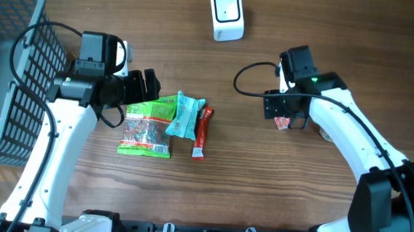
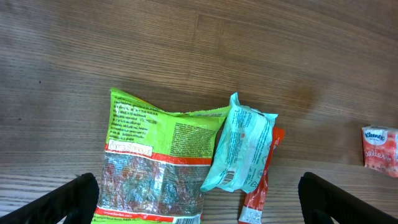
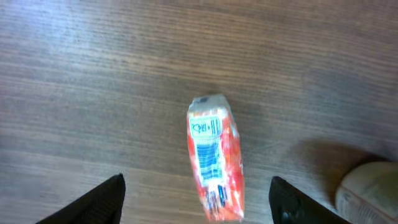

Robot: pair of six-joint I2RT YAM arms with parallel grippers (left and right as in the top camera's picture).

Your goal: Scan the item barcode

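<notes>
A small red tissue pack (image 3: 216, 165) lies on the wooden table with its barcode label facing up. My right gripper (image 3: 198, 202) hangs open over it, fingers wide on either side and not touching it; overhead the pack (image 1: 282, 123) peeks out under that gripper (image 1: 288, 119). A white barcode scanner (image 1: 226, 15) stands at the back. My left gripper (image 2: 199, 205) is open above a green snack bag (image 2: 155, 165), a teal packet (image 2: 244, 152) and a red stick pack (image 2: 261, 193). The tissue pack (image 2: 380, 151) shows at the right edge there.
A grey mesh basket (image 1: 6, 65) fills the far left. A pale round object (image 3: 367, 193) sits on the table just right of the right gripper. Overhead, the snack pile (image 1: 164, 124) lies between the two arms.
</notes>
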